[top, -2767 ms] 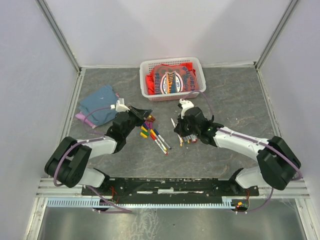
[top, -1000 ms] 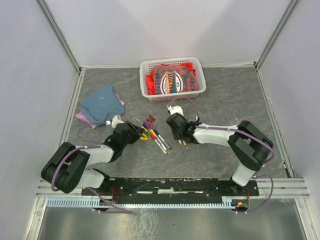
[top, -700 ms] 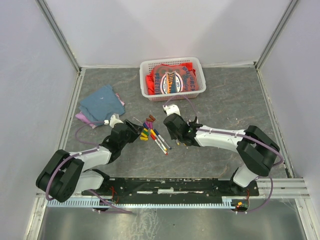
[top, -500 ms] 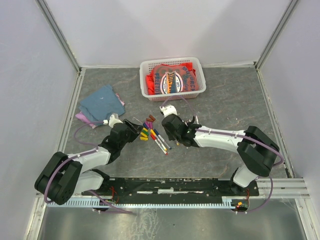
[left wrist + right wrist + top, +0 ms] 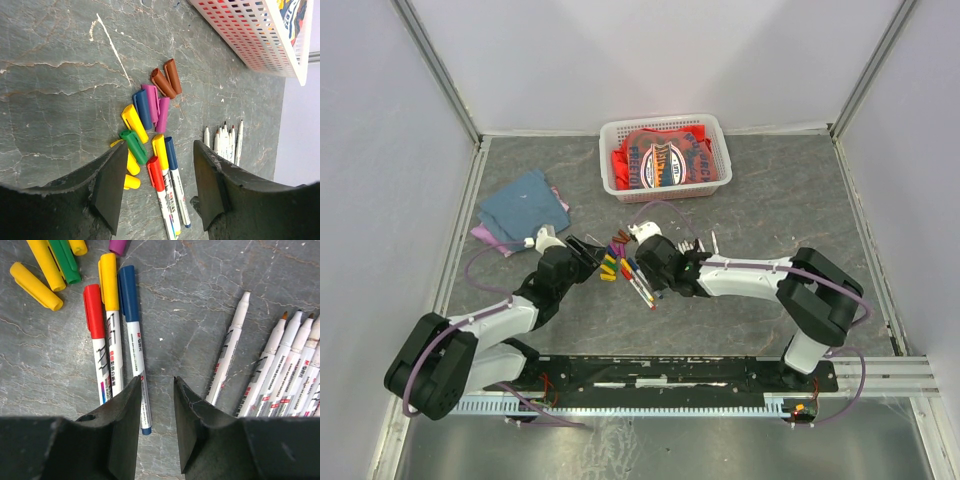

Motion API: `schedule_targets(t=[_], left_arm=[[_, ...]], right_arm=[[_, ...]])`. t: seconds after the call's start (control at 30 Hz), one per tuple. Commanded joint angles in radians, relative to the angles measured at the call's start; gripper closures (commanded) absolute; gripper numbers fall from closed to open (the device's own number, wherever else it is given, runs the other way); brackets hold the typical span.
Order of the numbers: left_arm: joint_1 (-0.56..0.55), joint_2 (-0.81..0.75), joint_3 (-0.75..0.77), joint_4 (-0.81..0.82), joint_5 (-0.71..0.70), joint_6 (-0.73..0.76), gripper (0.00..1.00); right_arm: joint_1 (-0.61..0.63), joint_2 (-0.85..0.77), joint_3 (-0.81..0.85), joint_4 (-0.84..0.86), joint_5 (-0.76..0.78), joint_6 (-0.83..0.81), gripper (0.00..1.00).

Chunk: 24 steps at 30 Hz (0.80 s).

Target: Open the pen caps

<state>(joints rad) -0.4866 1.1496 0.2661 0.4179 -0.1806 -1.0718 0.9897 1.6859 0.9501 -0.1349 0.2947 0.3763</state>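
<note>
Right wrist view is showing you the surface, where three capped pens are lying left of centre, long axes running up the frame, caps at the upper ends. Your right end effector, narrowly open and empty, is sitting at the tail of the blue pen; the left end effector is gaping empty.

loose caps cropped at top, uncapped pens cropped at right

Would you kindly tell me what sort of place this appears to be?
Likely a robotics lab test cell: plain white walls enclose a grey tabletop, two robot arms are bolted to a rail at its near edge, and pens lie between them.
</note>
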Motion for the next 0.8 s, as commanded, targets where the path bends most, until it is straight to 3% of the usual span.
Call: schedule_targets(t=[0.0, 0.77], left_arm=[[-0.003, -0.024, 0.019, 0.028, -0.013, 0.043, 0.38], [-0.003, -0.029, 0.045, 0.028, -0.002, 0.055, 0.36]], right_arm=[[0.009, 0.022, 0.043, 0.043, -0.014, -0.011, 0.62], [0.019, 0.089, 0.047, 0.023, -0.013, -0.009, 0.64]])
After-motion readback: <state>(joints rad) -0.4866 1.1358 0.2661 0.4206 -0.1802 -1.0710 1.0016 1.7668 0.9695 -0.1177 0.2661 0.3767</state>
